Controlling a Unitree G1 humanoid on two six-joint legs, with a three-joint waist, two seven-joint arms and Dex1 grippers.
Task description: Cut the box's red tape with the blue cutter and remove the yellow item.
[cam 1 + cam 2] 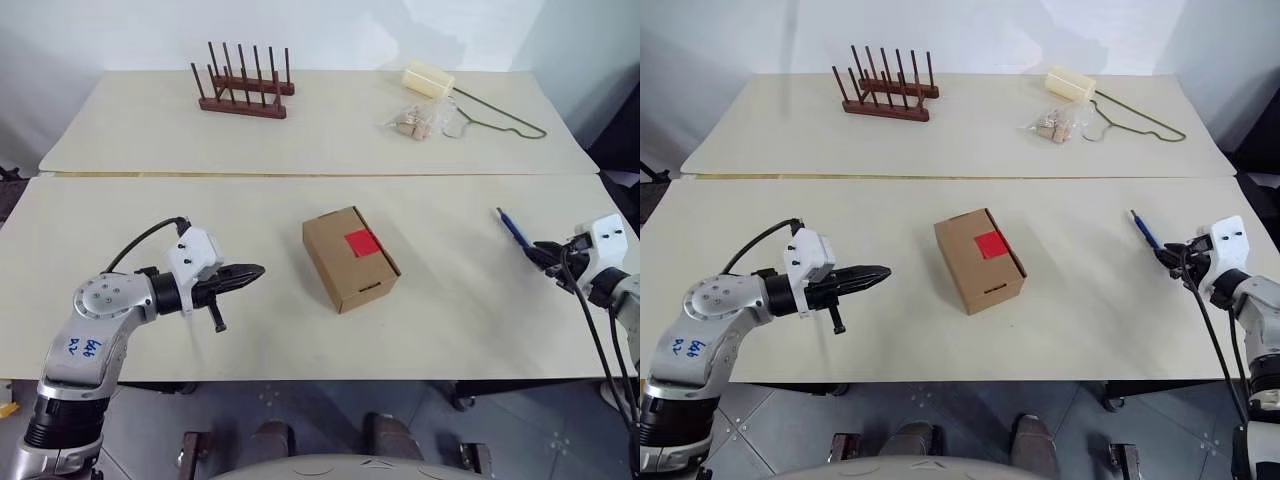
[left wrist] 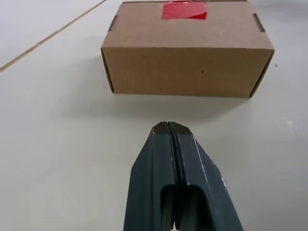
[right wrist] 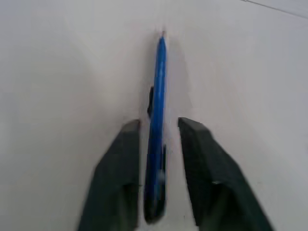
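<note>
The box (image 1: 350,259) sits closed near the middle of the table (image 1: 460,320) in front of me, turned at a slant, with the red tape (image 1: 362,243) on its top toward the far right edge. My left hand (image 1: 252,272) hangs just above the table to the left of the box, pointing at it but apart from it, its two fingers pressed together on nothing. My right hand (image 3: 155,126) is out at the right side of the table, with the blue cutter (image 3: 157,120) lying lengthwise between its fingers; there is a gap on each side of the cutter, so the fingers are parted around it and not clamped on it, and its tip points away from me. On the far table stand a wooden peg rack (image 1: 240,88), a pale cream block (image 1: 428,79), a small clear bag (image 1: 410,122) and a thin wire hanger (image 1: 500,117).
</note>
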